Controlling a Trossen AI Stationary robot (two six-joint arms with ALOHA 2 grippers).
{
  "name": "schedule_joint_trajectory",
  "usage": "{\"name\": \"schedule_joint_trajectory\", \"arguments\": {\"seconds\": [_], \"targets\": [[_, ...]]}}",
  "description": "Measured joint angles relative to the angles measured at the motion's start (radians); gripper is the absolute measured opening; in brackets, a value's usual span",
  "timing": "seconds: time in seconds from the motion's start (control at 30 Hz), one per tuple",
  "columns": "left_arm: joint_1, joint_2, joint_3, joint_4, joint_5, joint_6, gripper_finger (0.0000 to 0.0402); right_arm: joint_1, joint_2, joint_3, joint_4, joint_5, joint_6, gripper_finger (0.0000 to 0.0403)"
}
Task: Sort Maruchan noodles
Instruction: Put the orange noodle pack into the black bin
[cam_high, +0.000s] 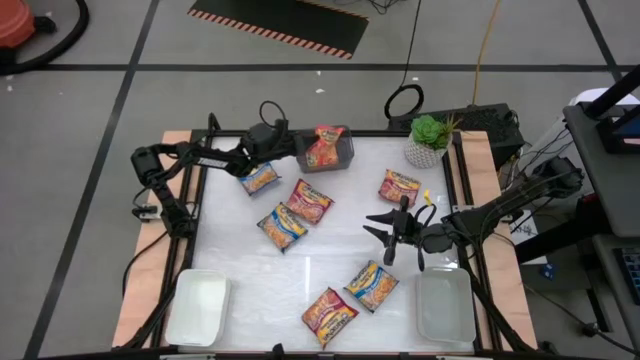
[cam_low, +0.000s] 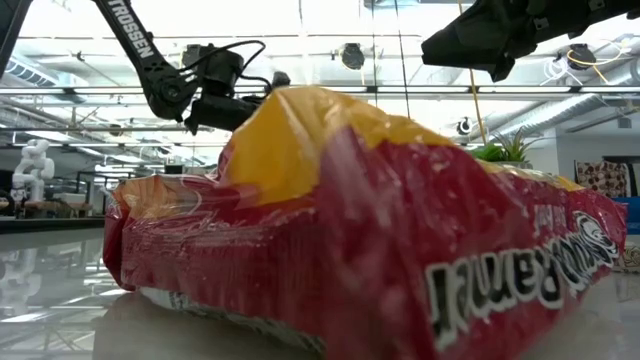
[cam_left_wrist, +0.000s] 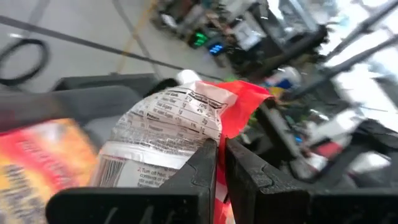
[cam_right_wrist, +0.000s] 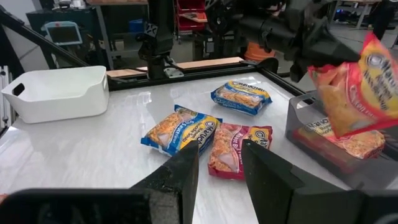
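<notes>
One red packet (cam_high: 324, 146) hangs over the grey bin (cam_high: 342, 152), clenched in the left pincer (cam_high: 283, 141); an edge grip could slip, dropping it outside. Right pincer (cam_high: 383, 231) is released.

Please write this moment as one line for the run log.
left tool: shut on red plastic noodle packet, above grey bin | right tool: open, empty, mid-table | six packets lie on white table

My two arms are dark, near-black jointed links with white "TROSSEN" lettering on one (low view), thin black cables looping by the wrists, and each gripper (cam_left_wrist: 221, 180) (cam_right_wrist: 221, 168) has two ridged black fingers.
</notes>
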Motion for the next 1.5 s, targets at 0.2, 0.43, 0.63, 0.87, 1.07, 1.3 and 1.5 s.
{"name": "schedule_joint_trajectory", "arguments": {"seconds": [0.2,0.43,0.63,0.87,1.07,1.3,1.5], "targets": [[-0.011,0.035,0.000,0.097,-0.100,-0.074,0.0033,-0.001,0.000,0.000,0.000,0.006,-0.001,0.0114],[-0.077,0.036,0.000,0.129,-0.303,-0.108,0.0033,-0.002,0.000,0.000,0.008,0.008,-0.023,0.0114],[-0.129,0.035,0.042,0.125,-0.378,-0.088,0.0033,-0.003,0.000,0.000,0.007,0.008,-0.027,0.0114],[-0.155,0.035,0.131,0.057,-0.382,-0.071,0.0033,-0.003,0.000,0.000,0.008,0.008,-0.027,0.0114],[-0.164,0.035,0.202,-0.049,-0.417,-0.016,0.0033,-0.003,0.000,0.000,0.008,0.008,-0.027,0.0114],[-0.164,0.035,0.216,-0.086,-0.420,0.058,0.0033,-0.003,0.000,0.000,0.007,0.007,-0.027,0.0114],[-0.162,0.035,0.216,-0.095,-0.213,0.176,0.0033,-0.002,0.000,0.000,-0.004,0.006,-0.012,0.0114]]}}
